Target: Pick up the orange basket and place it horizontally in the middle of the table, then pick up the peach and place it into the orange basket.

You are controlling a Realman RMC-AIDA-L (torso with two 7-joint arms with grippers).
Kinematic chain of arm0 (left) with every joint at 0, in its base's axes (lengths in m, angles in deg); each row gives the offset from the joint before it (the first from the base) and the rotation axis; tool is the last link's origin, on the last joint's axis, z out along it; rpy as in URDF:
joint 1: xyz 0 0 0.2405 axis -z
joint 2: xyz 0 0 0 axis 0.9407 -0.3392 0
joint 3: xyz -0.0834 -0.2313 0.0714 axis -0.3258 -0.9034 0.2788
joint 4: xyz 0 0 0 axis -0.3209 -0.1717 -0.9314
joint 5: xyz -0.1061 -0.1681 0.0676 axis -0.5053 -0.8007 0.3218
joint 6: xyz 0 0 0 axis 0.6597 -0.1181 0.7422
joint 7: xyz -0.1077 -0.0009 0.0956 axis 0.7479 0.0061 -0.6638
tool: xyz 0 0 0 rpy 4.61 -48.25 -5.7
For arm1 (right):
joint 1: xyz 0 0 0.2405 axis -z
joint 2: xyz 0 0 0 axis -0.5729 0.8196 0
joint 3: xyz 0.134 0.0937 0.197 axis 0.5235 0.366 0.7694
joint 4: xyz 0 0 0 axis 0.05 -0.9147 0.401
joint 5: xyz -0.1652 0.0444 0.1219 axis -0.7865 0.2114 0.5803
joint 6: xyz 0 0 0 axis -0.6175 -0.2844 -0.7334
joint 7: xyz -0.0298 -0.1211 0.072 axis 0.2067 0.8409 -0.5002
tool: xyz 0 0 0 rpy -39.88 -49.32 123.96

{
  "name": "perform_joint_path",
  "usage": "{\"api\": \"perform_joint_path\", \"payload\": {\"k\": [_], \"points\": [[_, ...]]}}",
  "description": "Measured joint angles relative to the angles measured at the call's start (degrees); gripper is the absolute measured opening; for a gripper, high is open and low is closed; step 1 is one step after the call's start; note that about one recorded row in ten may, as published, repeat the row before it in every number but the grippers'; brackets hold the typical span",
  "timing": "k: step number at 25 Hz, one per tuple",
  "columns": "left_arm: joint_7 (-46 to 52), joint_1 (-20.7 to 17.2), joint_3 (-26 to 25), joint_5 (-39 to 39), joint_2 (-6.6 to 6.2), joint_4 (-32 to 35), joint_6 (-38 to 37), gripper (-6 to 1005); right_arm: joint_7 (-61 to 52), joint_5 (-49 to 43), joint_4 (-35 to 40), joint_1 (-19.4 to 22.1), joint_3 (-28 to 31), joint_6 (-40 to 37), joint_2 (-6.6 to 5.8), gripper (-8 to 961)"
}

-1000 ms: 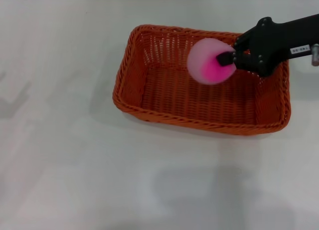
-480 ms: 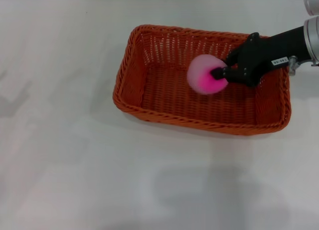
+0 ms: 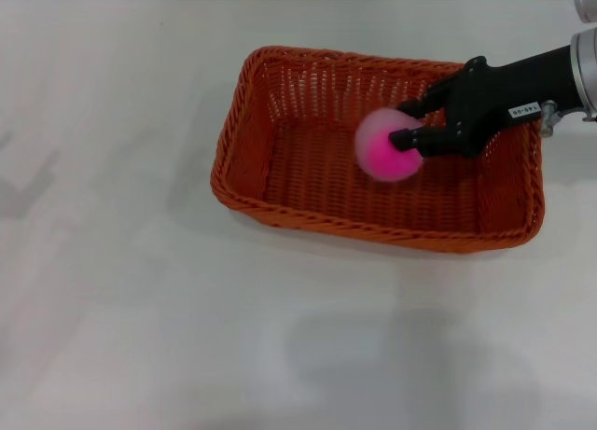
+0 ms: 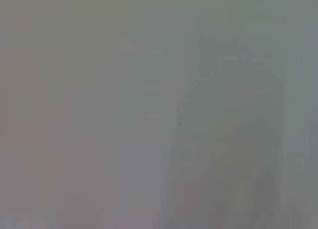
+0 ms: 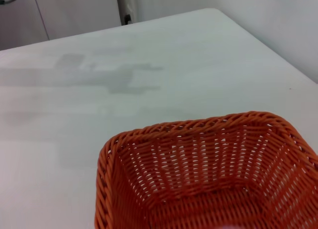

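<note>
The orange basket (image 3: 280, 183) lies lengthwise across the middle of the white table (image 3: 112, 290). The pink peach (image 3: 385, 146) is inside it, low over the woven floor near the right half. My right gripper (image 3: 408, 123) reaches in over the basket's right rim, its black fingers (image 3: 411, 105) spread open beside the peach, which looks blurred and free of them. In the right wrist view I see the basket's end (image 5: 198, 174) and table (image 5: 99, 90) beyond it. My left gripper shows in no view.
The left wrist view shows only a blank grey surface. A table edge and a wall with a cabinet run beyond the basket in the right wrist view.
The right gripper lowered the peach into the basket, then spread its fingers. The peach has slipped slightly down and away from them.
</note>
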Motion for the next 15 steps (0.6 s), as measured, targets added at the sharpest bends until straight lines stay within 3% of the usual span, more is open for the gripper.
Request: {"api": "perform_joint_path", "payload": {"k": [15], "points": [[-0.1,0.1,-0.1,-0.6,0.0,0.0,-0.3,743,0.3,1.3,0.3,0.0,2.1,0.5,-0.26,433]]}}
